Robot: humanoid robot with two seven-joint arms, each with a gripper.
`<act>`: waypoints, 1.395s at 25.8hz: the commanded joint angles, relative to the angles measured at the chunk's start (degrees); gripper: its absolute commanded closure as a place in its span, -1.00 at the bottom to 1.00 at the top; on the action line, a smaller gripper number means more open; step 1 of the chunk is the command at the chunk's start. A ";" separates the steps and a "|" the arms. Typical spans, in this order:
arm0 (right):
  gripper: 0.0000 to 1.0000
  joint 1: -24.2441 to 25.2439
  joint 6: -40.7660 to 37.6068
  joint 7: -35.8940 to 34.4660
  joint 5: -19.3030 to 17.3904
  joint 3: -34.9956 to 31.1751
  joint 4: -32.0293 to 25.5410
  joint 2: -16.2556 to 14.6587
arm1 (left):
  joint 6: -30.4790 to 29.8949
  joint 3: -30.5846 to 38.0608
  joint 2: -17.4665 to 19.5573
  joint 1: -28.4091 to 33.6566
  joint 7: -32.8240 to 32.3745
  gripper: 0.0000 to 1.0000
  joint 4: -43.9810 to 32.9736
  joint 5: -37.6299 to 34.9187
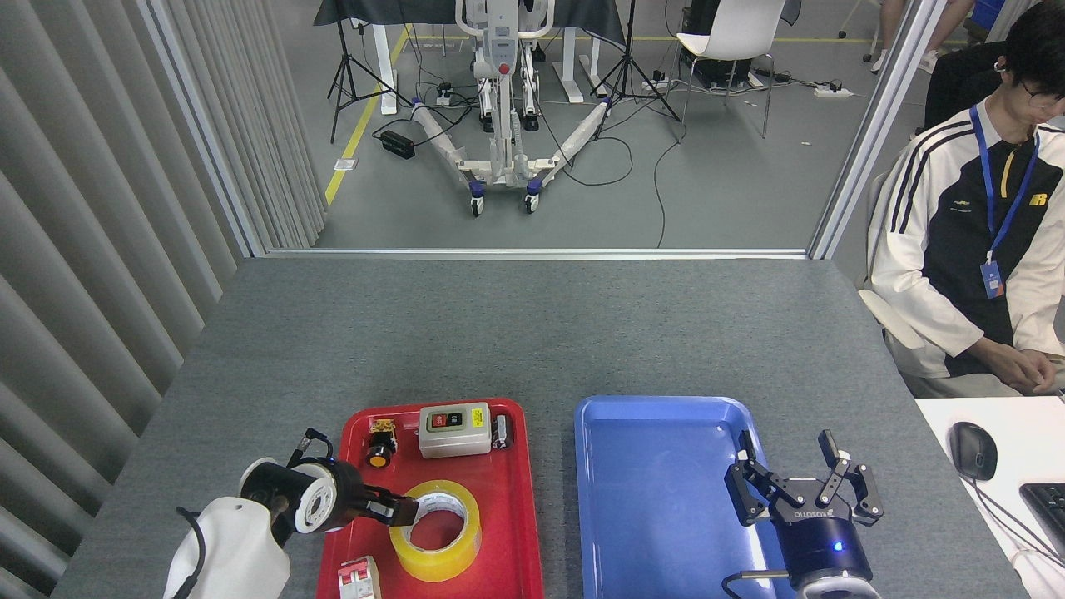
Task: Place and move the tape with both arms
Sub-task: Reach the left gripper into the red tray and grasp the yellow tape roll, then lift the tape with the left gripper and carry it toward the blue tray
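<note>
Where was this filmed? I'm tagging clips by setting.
Probably a robotics lab: black camera tripods, a white wheeled robot stand amid floor cables, and a seated person wearing a blue lanyard.

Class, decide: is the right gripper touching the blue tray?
Cannot tell. In the head view the right gripper, fingers spread open, overlaps the blue tray, but this one angle shows neither contact nor a gap beneath it.

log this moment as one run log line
phase: reach | left claw: at tape rim, state unclear | tape: flat in red tray | right claw: open over blue tray, empty
</note>
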 commanded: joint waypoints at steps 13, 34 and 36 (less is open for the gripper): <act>-0.99 0.25 0.05 0.27 0.02 0.11 0.00 -0.44 | -0.43 -3.27 -1.55 -2.65 -1.91 0.34 4.87 -0.19; -0.99 0.95 0.05 -0.08 -0.16 0.02 -0.17 0.44 | -32.42 4.72 -6.03 -3.44 11.54 1.00 0.13 29.17; -0.99 0.87 -0.04 -0.17 -0.16 0.02 -0.17 0.26 | -37.52 4.46 -7.35 -3.18 17.25 1.00 1.27 33.30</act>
